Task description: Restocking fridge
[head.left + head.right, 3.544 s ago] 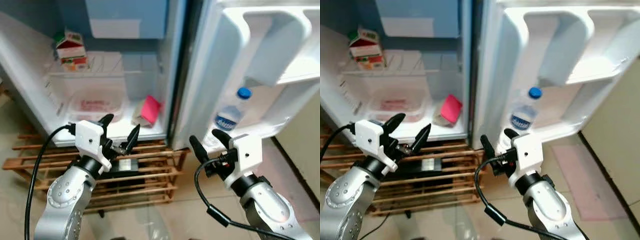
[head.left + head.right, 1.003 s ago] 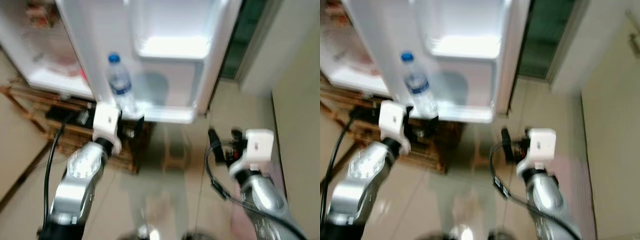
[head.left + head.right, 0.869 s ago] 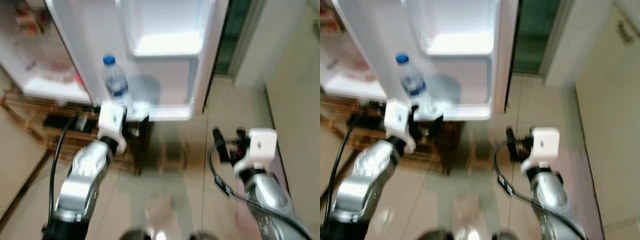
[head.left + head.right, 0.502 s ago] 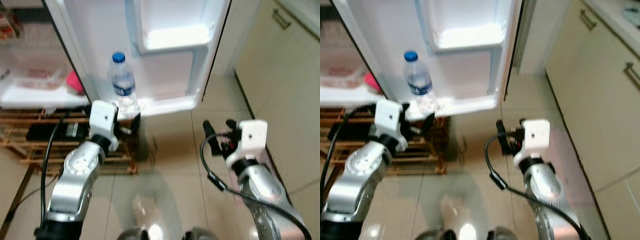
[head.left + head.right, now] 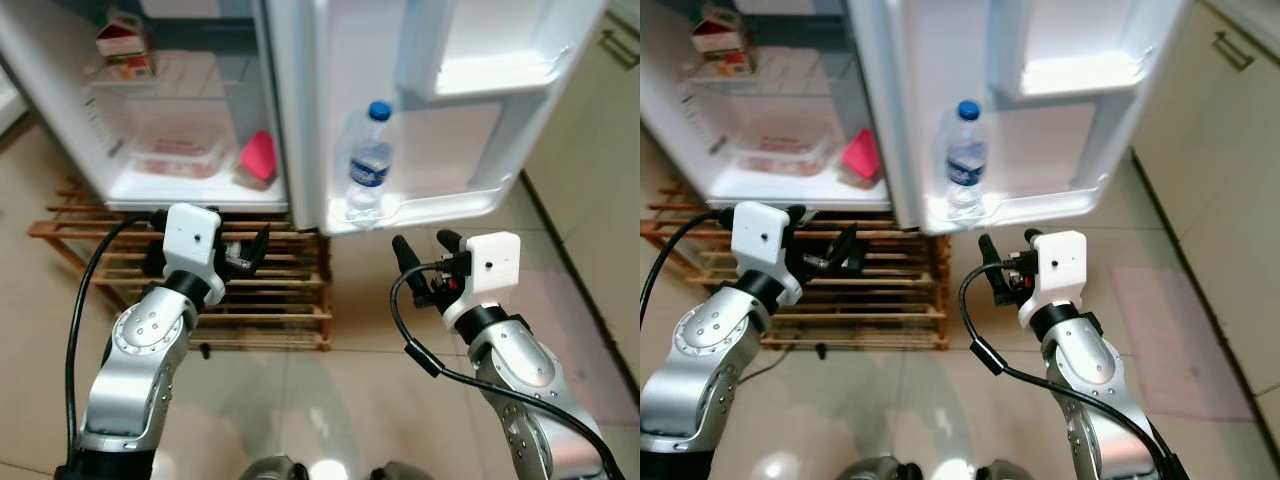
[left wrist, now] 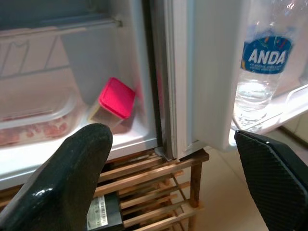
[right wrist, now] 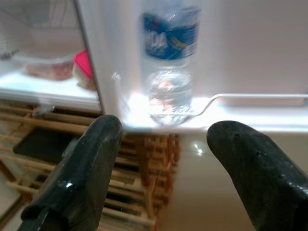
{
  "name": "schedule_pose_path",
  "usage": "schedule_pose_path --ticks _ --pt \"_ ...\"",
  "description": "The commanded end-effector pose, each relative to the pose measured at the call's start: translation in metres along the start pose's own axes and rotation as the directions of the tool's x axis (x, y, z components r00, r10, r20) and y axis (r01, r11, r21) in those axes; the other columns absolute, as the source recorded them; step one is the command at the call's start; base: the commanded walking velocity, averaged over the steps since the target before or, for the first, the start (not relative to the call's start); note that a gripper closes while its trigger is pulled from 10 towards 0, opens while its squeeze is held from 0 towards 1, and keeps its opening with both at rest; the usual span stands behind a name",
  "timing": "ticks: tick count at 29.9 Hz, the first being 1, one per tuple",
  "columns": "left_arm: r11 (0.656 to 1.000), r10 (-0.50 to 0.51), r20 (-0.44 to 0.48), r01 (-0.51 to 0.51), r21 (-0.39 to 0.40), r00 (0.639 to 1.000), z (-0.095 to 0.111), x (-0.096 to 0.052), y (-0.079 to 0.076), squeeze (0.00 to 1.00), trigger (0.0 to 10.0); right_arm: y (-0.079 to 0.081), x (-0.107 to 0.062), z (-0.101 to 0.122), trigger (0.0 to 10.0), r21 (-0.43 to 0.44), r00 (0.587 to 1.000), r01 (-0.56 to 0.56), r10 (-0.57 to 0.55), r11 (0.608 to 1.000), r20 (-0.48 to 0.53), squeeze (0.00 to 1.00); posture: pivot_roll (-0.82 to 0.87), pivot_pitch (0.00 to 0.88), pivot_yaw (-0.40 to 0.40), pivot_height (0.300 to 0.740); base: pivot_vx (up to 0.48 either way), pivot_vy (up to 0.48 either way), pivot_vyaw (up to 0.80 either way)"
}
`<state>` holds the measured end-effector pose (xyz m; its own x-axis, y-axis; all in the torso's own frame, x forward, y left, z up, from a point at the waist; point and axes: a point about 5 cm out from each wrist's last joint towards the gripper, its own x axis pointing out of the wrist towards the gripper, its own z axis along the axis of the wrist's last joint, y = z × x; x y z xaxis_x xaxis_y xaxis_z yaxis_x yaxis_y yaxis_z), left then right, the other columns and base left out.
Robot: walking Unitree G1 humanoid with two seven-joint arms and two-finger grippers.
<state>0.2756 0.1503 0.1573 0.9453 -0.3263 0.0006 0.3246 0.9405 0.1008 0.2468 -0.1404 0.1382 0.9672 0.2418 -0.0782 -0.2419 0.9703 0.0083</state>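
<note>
Left eye view: a small white fridge (image 5: 60, 90) was seen standing open on a slatted wooden rack (image 5: 280, 300) over glossy beige floor tiles (image 5: 350, 400), with cream cabinet fronts (image 5: 600, 130) along the robot's right. On the wire shelf a milk carton (image 5: 120, 40) stood upright; on the fridge floor a clear lidded tub (image 5: 175, 158) was set beside a box with a pink lid (image 5: 255, 160), tilted. In the lowest bin of the moulded white door (image 5: 480, 90), a clear plastic water bottle (image 5: 368, 160) with a blue cap and blue label stood upright behind a thin rail. The left gripper (image 5: 205, 255) was held low before the rack, its black fingers spread and empty. The right gripper (image 5: 422, 250) was held low just below the door bin, its fingers likewise parted around nothing.
</note>
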Motion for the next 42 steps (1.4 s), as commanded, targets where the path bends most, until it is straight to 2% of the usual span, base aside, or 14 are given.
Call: schedule_pose_path --ticks 1,10,26,28,30,33,35,37,39,40,42 --pt "1.000 0.020 0.003 -0.020 0.017 1.000 0.003 0.004 0.005 0.00 10.0 0.002 0.001 0.005 10.0 0.001 1.000 -0.004 0.004 1.000 0.021 0.00 0.00 0.047 0.034 0.740 0.000 0.480 -0.80" --pt "1.000 0.000 0.030 -0.001 0.014 1.000 0.009 0.014 0.000 0.00 10.0 -0.001 0.000 0.005 10.0 0.006 1.000 0.008 -0.008 1.000 0.028 0.00 0.00 0.045 0.042 0.740 0.000 0.480 -0.80" --pt "0.999 -0.037 0.050 0.036 0.019 0.998 0.012 0.025 -0.006 0.00 10.0 -0.004 -0.002 0.007 10.0 0.007 0.998 0.044 -0.044 0.999 0.041 0.00 -0.01 0.045 0.067 0.740 0.000 0.480 -0.80" --pt "0.997 -0.036 0.070 0.031 0.064 0.997 0.017 0.025 -0.008 0.00 10.0 -0.004 -0.002 0.008 10.0 0.005 0.998 0.046 -0.046 0.999 0.045 0.00 -0.01 0.049 0.067 0.740 0.000 -0.480 -0.80" --pt "0.997 -0.041 0.067 0.037 0.063 0.997 0.016 0.025 -0.010 0.00 10.0 -0.004 -0.002 0.009 10.0 -0.006 0.998 0.042 -0.041 0.999 0.049 0.00 -0.01 0.050 0.067 0.740 0.000 -0.480 -0.40" --pt "0.999 -0.032 0.062 0.030 0.030 0.998 0.013 0.023 -0.011 0.00 10.0 -0.001 -0.001 0.012 10.0 -0.050 0.998 0.023 -0.021 0.998 0.053 0.00 -0.01 0.055 0.064 0.740 0.000 -0.480 0.00" --pt "1.000 0.011 0.086 -0.010 -0.018 0.996 0.015 0.021 -0.009 0.00 10.0 0.001 0.000 0.015 10.0 -0.072 0.998 0.016 -0.011 0.997 0.060 0.00 -0.02 0.057 0.061 0.740 0.000 0.000 0.00" --pt "0.999 0.023 0.093 -0.021 -0.031 0.995 0.015 0.021 -0.008 0.00 10.0 0.001 0.000 0.016 10.0 -0.077 0.998 0.014 -0.009 0.997 0.062 0.00 -0.02 0.057 0.061 0.740 0.000 0.000 0.00" --pt "0.999 0.043 0.095 -0.042 -0.007 0.995 0.017 0.022 -0.006 0.00 10.0 0.000 0.003 0.019 10.0 -0.079 0.998 0.020 -0.014 0.997 0.068 0.00 -0.01 0.061 0.049 0.740 0.000 0.000 0.00" --pt "0.998 0.041 0.095 -0.045 0.039 0.995 0.018 0.025 -0.004 0.00 10.0 0.001 0.007 0.021 10.0 -0.119 0.997 0.012 -0.003 0.993 0.077 0.00 0.00 0.061 0.045 0.740 0.000 0.000 0.00" --pt "0.998 0.036 0.092 -0.041 0.051 0.995 0.017 0.025 -0.004 0.00 10.0 0.002 0.008 0.022 10.0 -0.139 0.997 0.005 0.007 0.990 0.080 0.00 0.00 0.061 0.045 0.740 0.000 0.000 0.00"
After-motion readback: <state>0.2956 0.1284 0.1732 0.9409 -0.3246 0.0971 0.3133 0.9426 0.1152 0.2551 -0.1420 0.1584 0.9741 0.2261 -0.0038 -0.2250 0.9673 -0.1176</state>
